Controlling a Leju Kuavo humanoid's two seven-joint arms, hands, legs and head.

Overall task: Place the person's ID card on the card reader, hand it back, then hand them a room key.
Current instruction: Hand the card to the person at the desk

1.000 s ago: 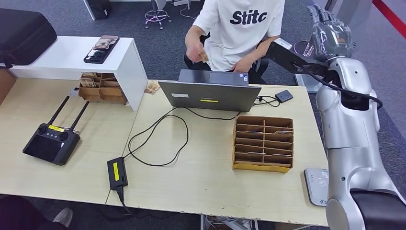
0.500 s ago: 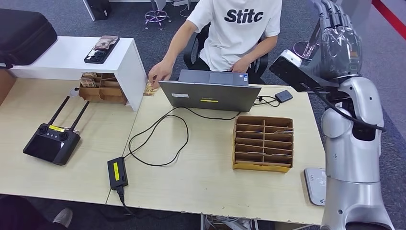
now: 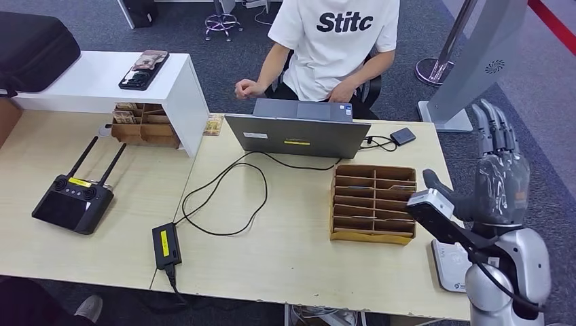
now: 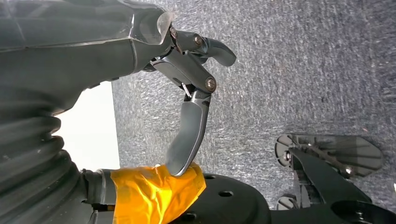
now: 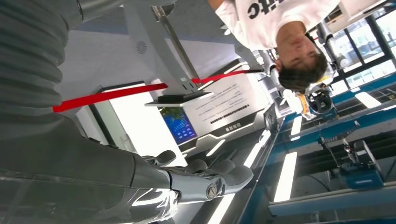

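The white card reader (image 3: 448,261) lay flat on the table (image 3: 285,251), far to the right of the laptop (image 3: 299,132) and nearer the robot. The right arm hid part of it, so I could not tell which way it pointed. A small brownish card (image 3: 214,124) lay just left of the laptop, its long side pointing toward the person (image 3: 333,41) behind the laptop. A brown slotted box (image 3: 372,202) sat between the laptop and the reader. The right hand (image 3: 501,183) stood right of the box, fingers up, apart, holding nothing. The left hand (image 4: 187,93) hung over grey carpet, fingers loose, holding nothing. A black cable (image 3: 224,197) looped in front of the laptop.
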